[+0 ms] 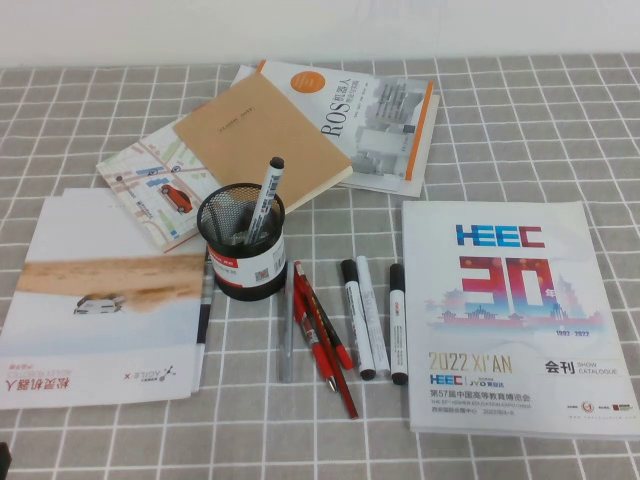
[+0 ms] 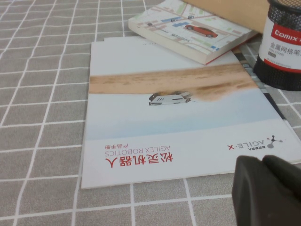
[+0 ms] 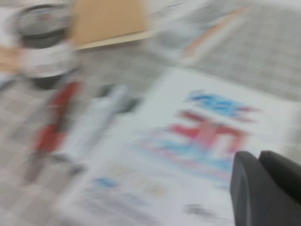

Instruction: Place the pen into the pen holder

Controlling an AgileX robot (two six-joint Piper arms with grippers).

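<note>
The black mesh pen holder (image 1: 242, 245) stands at the table's centre left. One white marker pen with a black cap (image 1: 266, 200) stands tilted inside it. Three more white markers, two of them with black caps (image 1: 372, 315), lie side by side on the cloth to its right. My left gripper (image 2: 262, 161) is shut and empty, low over the cloth by the near edge of a white brochure; the holder (image 2: 282, 47) is ahead of it. My right gripper (image 3: 258, 156) is shut and empty in front of the HEEC catalogue. Neither gripper shows in the high view.
Red pens (image 1: 320, 335) and a slim grey pen (image 1: 286, 345) lie just in front of the holder. A white AgileX brochure (image 1: 100, 300) lies left, the HEEC catalogue (image 1: 505, 320) right. A brown notebook (image 1: 262, 135), a map book and a ROS book are stacked behind.
</note>
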